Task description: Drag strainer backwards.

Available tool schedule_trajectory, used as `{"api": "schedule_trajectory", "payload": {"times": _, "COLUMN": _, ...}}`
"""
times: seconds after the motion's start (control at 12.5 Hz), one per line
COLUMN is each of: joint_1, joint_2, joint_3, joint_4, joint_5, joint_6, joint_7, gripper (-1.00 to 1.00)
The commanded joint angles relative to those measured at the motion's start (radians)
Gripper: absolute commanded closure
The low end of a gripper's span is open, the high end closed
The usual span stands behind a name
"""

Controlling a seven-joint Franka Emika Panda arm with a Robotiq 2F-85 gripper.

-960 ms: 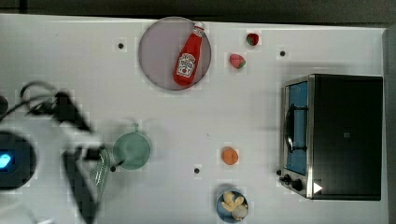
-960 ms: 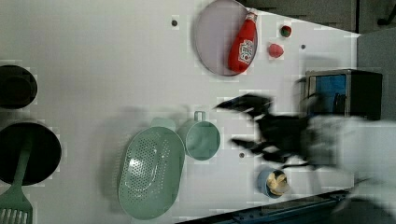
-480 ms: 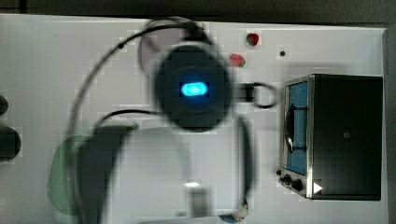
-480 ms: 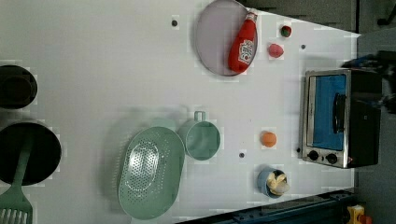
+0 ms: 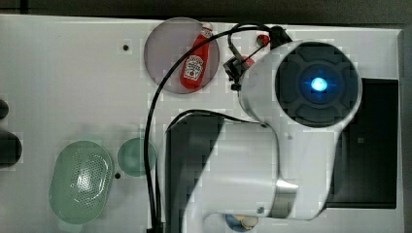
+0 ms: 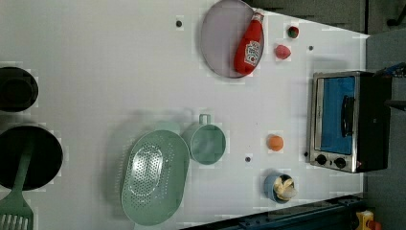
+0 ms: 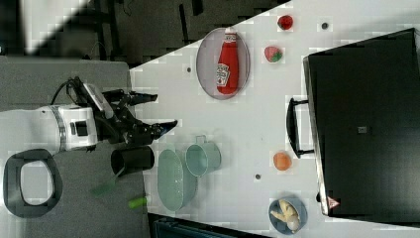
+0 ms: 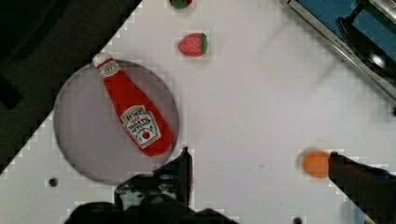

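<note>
The large pale mint-green oval plastic strainer (image 6: 154,178), its basin dotted with small holes, rests on the white table (image 6: 110,72) near the left view's bottom edge, just beside a smaller round solid green cup (image 6: 208,143) with a loop handle; whether the two touch cannot be told. In the right view the black pincer (image 7: 153,110) on the white arm is held high above the table at the right view's left, its two fingers spread wide apart with nothing between them, well apart from the strainer (image 7: 176,178). In the wrist view the fingers (image 8: 183,170) frame a bare stretch of table, with a red plastic ketchup bottle (image 8: 133,119) lying on a round grey plate (image 8: 79,126), a small red strawberry (image 8: 193,44) and an orange ball (image 8: 315,163) nearby. A silver toaster oven (image 6: 347,122) stands at the left view's right.
</note>
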Motion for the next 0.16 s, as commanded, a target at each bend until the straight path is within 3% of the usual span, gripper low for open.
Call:
{"api": "schedule_trajectory", "payload": {"times": 0.08, "joint_1": 0.054, "joint_2": 0.010, "joint_3": 0.048, "joint_4": -0.010, "joint_5": -0.017, "joint_6": 0.002, "joint_7": -0.063, "gripper": -1.00}}
{"api": "schedule_trajectory", "payload": {"times": 0.16, "joint_1": 0.054, "joint_2": 0.012, "joint_3": 0.048, "joint_4": -0.010, "joint_5": -0.017, "joint_6": 0.002, "joint_7": -0.063, "gripper": -1.00}}
